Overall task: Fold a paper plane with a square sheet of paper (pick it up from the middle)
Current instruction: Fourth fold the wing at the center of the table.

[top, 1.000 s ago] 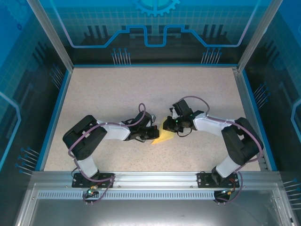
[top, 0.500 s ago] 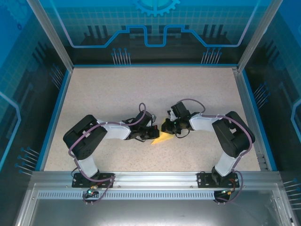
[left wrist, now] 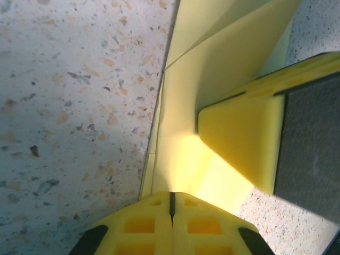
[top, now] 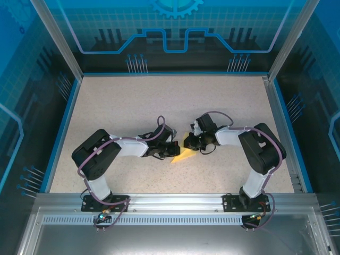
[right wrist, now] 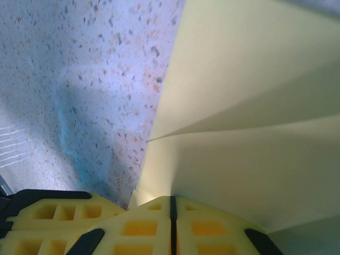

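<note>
Over the last second the right hand (top: 189, 142), pinched shut on the square sheet of paper (top: 183, 155), has swung in toward the left hand (top: 171, 151), likewise clamped on it, mid-table (top: 133, 101), apparently tightening a fold.

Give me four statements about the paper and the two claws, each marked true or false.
1. The left claw is shut on the yellow paper. True.
2. The right claw hangs wide open above the paper. False: it is shut on the paper as well.
3. The paper lies as one flat, unfolded square. False: it shows folded layers and creases.
4. Both claws meet near the middle of the table. True.
</note>
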Robot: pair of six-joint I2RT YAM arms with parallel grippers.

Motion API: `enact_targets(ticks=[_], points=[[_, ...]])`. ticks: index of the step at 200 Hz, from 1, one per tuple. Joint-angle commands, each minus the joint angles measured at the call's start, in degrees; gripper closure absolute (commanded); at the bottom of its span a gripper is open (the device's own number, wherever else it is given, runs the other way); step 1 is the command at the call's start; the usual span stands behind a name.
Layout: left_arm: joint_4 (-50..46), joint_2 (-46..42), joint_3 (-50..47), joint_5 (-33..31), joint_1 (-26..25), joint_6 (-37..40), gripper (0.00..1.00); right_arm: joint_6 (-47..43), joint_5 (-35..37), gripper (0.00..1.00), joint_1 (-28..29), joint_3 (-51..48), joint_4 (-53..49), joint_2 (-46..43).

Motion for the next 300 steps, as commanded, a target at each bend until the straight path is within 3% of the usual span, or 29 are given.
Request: enact_targets(ticks=[1,92,133,185,224,261,300], points=[[-7.2,2.4,-0.4,-1.4,0.3,-0.7,1.00,-3.1,3.6,0.91,-3.5,0.0,-0.9,1.4],[-7.8,2.7,-0.1,-0.5,0.2,-0.4,1.00,-7.5,4.2,0.91,-13.9,7.5,-4.9,6.3],[-8.2,2.8,0.5,0.0,0.3,0.3,1.00,-8.6,3.6,0.91,-15.0,10.6,-6.5,6.6],[-9.2,2.7,1.8,0.1,0.2,0.9,1.00,-8.2,2.0,0.89,-15.1,7.2,-4.4,-4.4],[-9.3,2.7,1.8,0.0,0.3,0.9,1.00,-8.3,1.5,0.87,-11.6,3.2,-4.5,-12.1],[-9.2,3.3,2.3,0.1,0.3,0.8,1.00,-4.4,-1.9,0.88,-4.0,-2.2,0.3,-11.0],[-9.5,3.5,2.9,0.3,0.3,0.9,1.00,-0.7,-3.4,0.89,-0.8,-4.8,6.1,-6.2]])
